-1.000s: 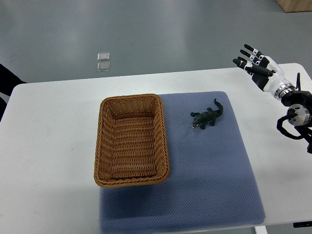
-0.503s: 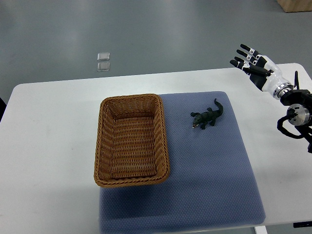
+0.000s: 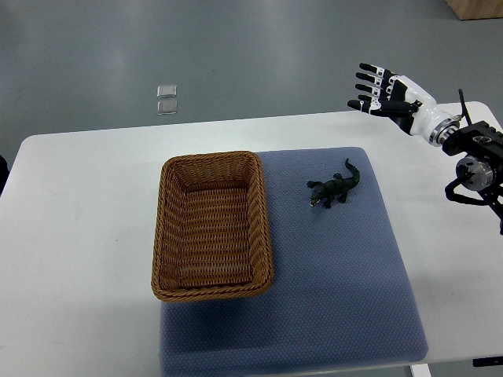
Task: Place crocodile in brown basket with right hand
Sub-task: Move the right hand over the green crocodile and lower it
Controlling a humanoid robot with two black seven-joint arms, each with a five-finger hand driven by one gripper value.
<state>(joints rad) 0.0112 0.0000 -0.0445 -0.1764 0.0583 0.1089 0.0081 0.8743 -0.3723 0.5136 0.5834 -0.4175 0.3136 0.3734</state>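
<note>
Now our fingers [image 3: 371, 78] are spread straight and a little apart, pointing toward the picture's left, and they hold nothing. Behind them the right hand [image 3: 393, 96] hangs over the far right part of the white table [image 3: 78, 236], its arm coming in from the right edge. Our left hand does not show.

The crocodile [image 3: 335, 187] lies flat on the blue mat [image 3: 338, 275], well apart from our hand and nearer to us than it. Its head points toward the near left and its tail toward the far right. The brown basket [image 3: 212, 157] sits to its left, partly on the mat, apart from the toy and with nothing in it.

We judge the step in hand to be the reach, with the grasp not yet begun. To do it well, we should bring the hand down over the toy's body rather than its thin tail, and turn the wrist so the fingers and thumb close across the narrow back, not along its length. The toy is low and small, so we should keep the fingers wide until they straddle it, then close gently; a push from the side would likely slide it across the mat. The lift should clear the basket's near wall before we carry it left.
</note>
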